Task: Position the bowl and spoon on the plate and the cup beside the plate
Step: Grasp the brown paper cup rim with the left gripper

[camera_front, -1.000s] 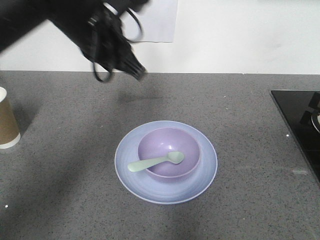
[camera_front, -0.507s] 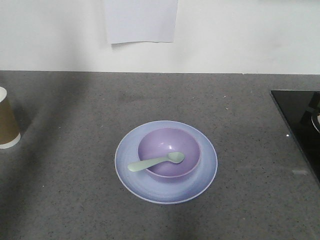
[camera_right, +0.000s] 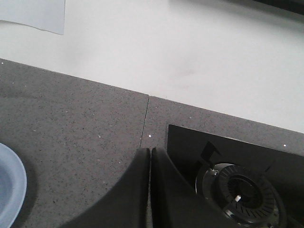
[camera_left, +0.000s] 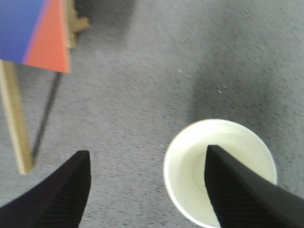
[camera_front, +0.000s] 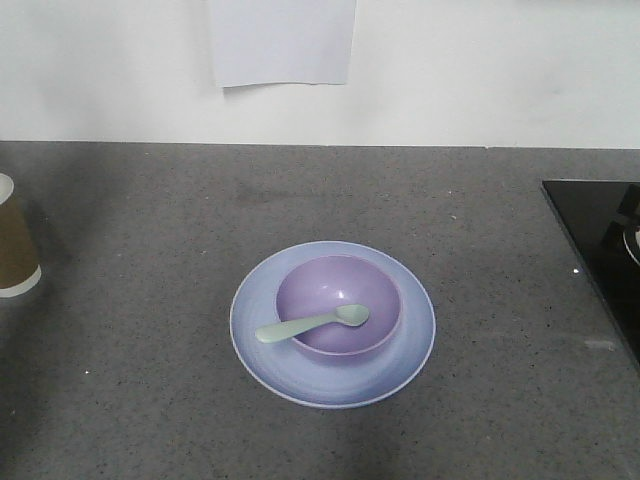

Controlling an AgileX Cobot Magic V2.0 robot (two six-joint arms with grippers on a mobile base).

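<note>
Grey counter, arm gone from the front view: bowl (camera_front: pixel 338 305) and spoon (camera_front: pixel 311 324) sit on plate (camera_front: pixel 332 324).
Left gripper (camera_left: pixel 147 190), jaws spread, now hangs above the far-off cup (camera_left: pixel 219 171); right gripper (camera_right: pixel 150 190) is closed, empty.

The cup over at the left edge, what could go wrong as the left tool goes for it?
1. The left tool is open above the cup, with one finger over the cup's mouth. Closing off-centre could crush or tip the thin paper wall.
2. The cup stands far from the plate. Carried too close, it could knock the spoon, whose handle hangs over the bowl's rim.
</note>
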